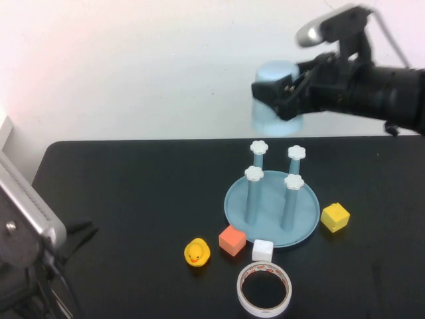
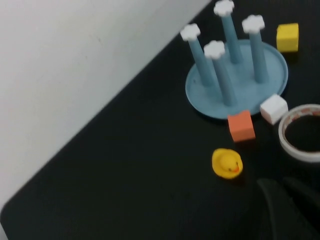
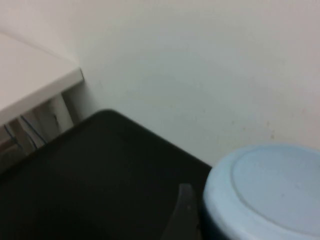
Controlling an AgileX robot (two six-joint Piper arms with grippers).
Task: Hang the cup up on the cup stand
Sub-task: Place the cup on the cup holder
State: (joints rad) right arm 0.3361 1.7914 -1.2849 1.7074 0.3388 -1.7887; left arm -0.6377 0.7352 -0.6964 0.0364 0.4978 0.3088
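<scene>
Right claw (image 1: 282,100) grips cup (image 1: 273,83) inverted above cup stand (image 1: 302,219); left claw (image 2: 287,205) parked.

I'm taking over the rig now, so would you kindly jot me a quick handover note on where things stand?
Right pincer: raised above the table's far side, closed on the cup, which it holds upside down in the air.
Left pincer: shut, holding nothing, raised over the table's near left, well to the left of the duck.
Stand: on the table right of centre, all four posts bare; the cup hangs behind and above it.
Done: cup picked up and inverted.
Left: lower the cup over a post, then release.
</scene>
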